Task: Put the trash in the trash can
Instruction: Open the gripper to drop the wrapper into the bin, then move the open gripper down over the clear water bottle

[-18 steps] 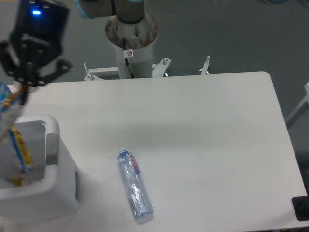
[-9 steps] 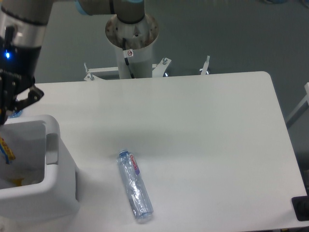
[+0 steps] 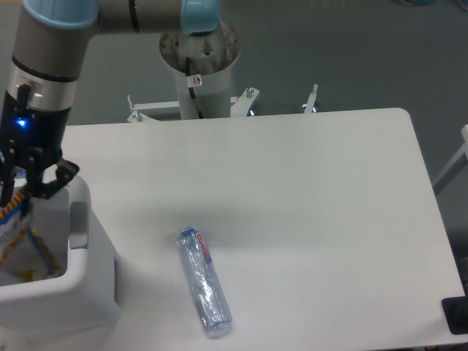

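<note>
Wrapper [image 3: 16,232] in gripper [image 3: 28,191]; one bottle [image 3: 205,291].

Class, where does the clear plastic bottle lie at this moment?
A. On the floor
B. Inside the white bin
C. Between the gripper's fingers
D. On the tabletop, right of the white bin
D: the clear plastic bottle lies flat on the table, apart from the white bin and the gripper.

One clear bottle [image 3: 205,283], one white bin [image 3: 88,292], and seemingly one wrapper [image 3: 18,238].
</note>
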Motion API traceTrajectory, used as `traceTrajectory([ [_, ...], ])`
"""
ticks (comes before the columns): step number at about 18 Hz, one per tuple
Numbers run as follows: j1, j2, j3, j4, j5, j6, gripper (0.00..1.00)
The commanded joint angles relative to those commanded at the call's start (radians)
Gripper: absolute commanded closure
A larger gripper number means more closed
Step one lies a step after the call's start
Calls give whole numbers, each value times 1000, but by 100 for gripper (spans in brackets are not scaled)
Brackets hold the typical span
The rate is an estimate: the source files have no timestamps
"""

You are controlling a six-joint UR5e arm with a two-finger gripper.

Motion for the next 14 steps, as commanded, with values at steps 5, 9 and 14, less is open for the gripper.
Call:
traceTrajectory([
  [5,51,11,26,0,2,9,0],
  [9,61,31,26,0,8,15,0],
  [14,176,9,-8,-2,71,-26,0],
])
